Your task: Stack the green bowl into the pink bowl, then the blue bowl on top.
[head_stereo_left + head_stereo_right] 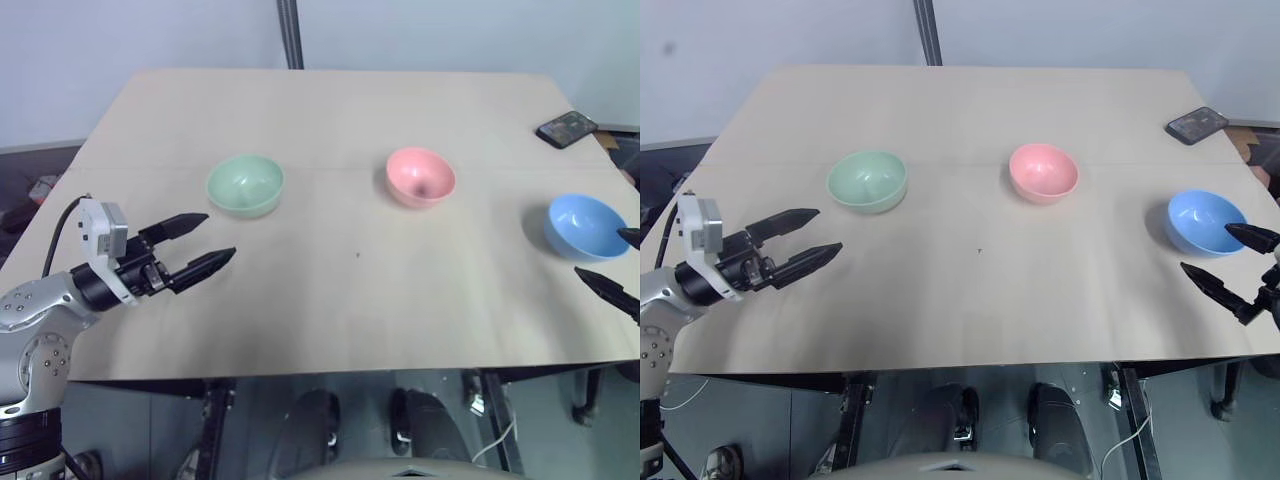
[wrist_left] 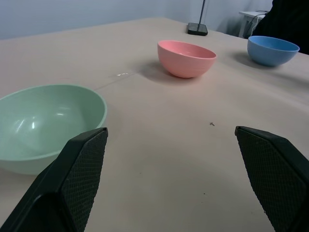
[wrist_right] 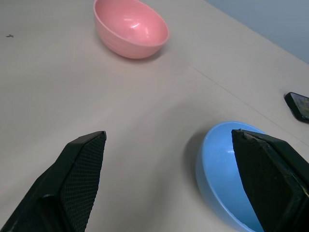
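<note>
Three bowls stand apart in a row on the tan table (image 1: 330,300). The green bowl (image 1: 245,184) is on the left, the pink bowl (image 1: 420,176) in the middle, the blue bowl (image 1: 585,224) on the right. My left gripper (image 1: 208,243) is open and empty, hovering just short of the green bowl on its near left side. At the table's right edge my right gripper (image 1: 1226,256) is open too, its far finger over the blue bowl's near rim. From the left wrist the green bowl (image 2: 46,125) is close; from the right wrist the blue bowl (image 3: 227,169) is close.
A black phone (image 1: 567,128) lies at the far right corner of the table. A dark pole (image 1: 290,35) rises behind the far edge. The table's front edge runs nearer to me than both grippers.
</note>
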Robot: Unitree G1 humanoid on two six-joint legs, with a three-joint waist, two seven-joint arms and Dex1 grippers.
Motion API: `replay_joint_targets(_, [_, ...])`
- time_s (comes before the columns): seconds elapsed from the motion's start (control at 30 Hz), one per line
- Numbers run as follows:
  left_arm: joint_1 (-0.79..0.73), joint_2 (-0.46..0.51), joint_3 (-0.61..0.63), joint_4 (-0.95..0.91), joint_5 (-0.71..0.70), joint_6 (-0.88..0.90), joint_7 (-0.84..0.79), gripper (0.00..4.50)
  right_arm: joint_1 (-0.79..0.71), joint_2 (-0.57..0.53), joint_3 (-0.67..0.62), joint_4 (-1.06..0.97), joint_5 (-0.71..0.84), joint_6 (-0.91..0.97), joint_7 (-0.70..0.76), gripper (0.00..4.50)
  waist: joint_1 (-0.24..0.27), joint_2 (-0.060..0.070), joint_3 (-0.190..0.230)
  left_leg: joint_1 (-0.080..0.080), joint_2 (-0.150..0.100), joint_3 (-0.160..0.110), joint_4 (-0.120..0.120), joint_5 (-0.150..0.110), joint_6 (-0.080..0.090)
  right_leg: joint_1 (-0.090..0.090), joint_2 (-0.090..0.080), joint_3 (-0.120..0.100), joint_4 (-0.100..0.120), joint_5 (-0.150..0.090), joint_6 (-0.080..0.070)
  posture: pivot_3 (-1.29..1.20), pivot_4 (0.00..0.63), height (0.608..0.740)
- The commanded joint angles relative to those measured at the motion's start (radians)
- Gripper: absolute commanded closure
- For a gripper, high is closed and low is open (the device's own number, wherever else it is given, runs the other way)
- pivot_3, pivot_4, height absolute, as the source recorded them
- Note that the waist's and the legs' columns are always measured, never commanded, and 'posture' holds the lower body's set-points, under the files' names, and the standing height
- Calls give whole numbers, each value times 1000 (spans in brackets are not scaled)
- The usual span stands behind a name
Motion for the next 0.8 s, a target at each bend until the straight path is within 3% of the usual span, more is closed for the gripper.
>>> replay_joint_targets(0.03, [-16, 19, 22, -13, -14, 12, -3, 0, -13, -16, -29, -24, 3, 2, -11, 116, 0, 0, 0, 0, 0, 0, 0, 0, 0, 0, 0, 0, 0, 0, 0, 0, 150, 739])
replay_joint_targets(0.6, [-40, -2, 17, -57, -30, 39, 8, 0, -193, -23, 191, -4, -68, 30, -82, 116, -1, 0, 0, 0, 0, 0, 0, 0, 0, 0, 2, 0, 0, 0, 0, 0, 150, 739])
replay_joint_targets(0.8, [-123, -9, -59, -114, 156, 121, 332, 0, -311, 24, 334, -55, -20, 20, -53, 116, 3, 0, 0, 0, 0, 0, 0, 0, 0, 0, 2, 0, 0, 0, 0, 0, 150, 739])
